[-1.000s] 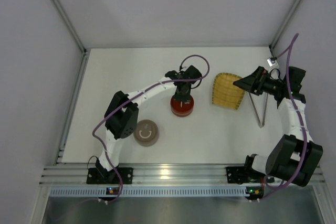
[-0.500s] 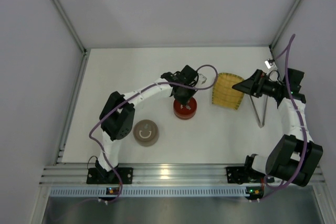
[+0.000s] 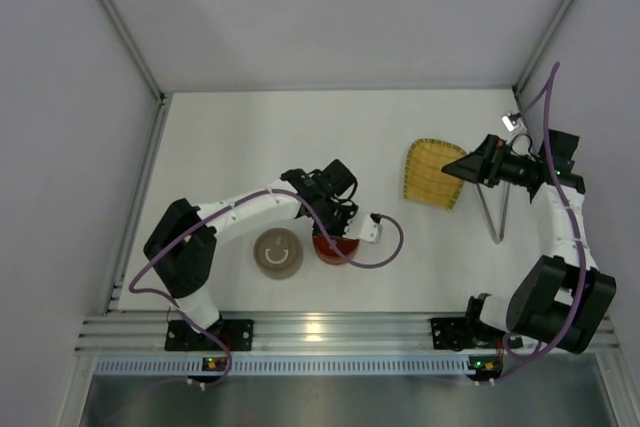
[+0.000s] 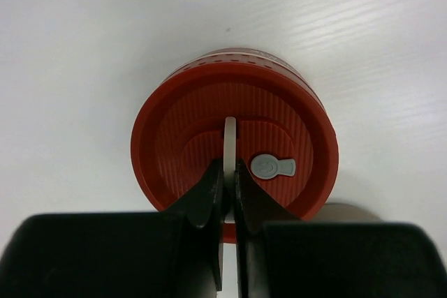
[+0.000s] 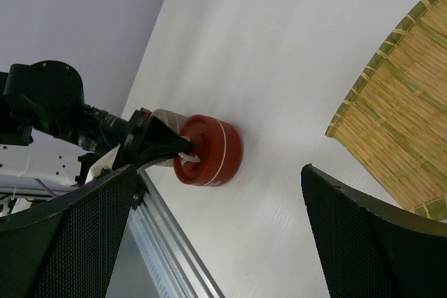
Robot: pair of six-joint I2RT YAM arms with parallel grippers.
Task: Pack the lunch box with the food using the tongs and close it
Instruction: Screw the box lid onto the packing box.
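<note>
The lunch box (image 3: 326, 248) is a round red tin with a lid, standing next to a beige tin (image 3: 278, 252) near the front of the table. My left gripper (image 3: 334, 230) is shut on the thin white handle (image 4: 230, 137) in the middle of the red lid (image 4: 174, 137). The tongs (image 3: 497, 236) lie on the table at the right, beside the yellow woven mat (image 3: 433, 174). Above the mat's right edge, my right gripper (image 3: 462, 166) hangs open and holds nothing. The food is out of view.
The beige tin (image 5: 163, 117) has a curved white handle on top and touches or nearly touches the red box (image 5: 213, 150). A purple cable (image 3: 385, 247) hangs in a loop from my left arm just right of the red box. Metal frame posts and grey walls bound the table.
My left gripper has carried the red lunch box from the middle of the table toward the front left, ending beside the beige tin. The right arm has barely moved.
</note>
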